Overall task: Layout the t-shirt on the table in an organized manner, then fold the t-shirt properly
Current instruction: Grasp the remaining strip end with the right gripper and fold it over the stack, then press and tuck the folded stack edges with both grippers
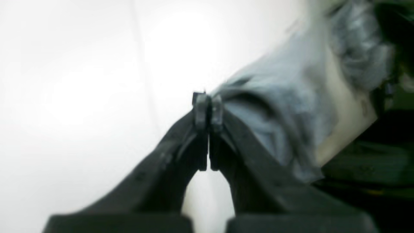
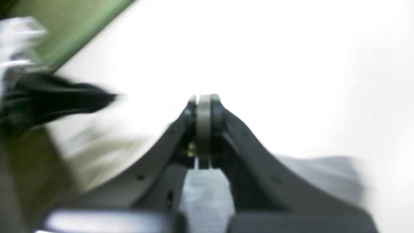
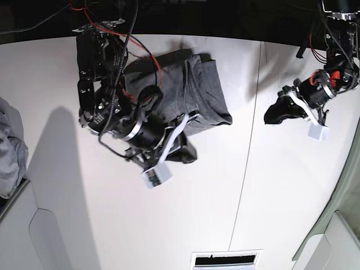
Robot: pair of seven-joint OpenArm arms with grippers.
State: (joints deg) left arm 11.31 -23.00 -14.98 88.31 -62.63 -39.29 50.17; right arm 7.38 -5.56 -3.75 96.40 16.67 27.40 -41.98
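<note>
The grey t-shirt (image 3: 197,90) lies bunched and partly folded at the back middle of the white table (image 3: 169,225). In the base view my right gripper (image 3: 188,154) sits at the shirt's near edge. In the blurred right wrist view this gripper (image 2: 203,100) is shut, its tips over bare table, with grey cloth (image 2: 323,174) low behind the fingers. Whether any cloth is pinched does not show. My left gripper (image 3: 269,118) hangs right of the shirt and apart from it. The left wrist view shows it (image 1: 208,98) shut and empty, the t-shirt (image 1: 291,97) beyond it.
A paler grey cloth heap (image 3: 8,149) lies at the table's left edge. A thin dark seam (image 3: 252,112) runs across the table between shirt and left gripper. A vent slot (image 3: 225,260) sits at the near edge. Red and black cables (image 3: 135,45) trail over the right arm.
</note>
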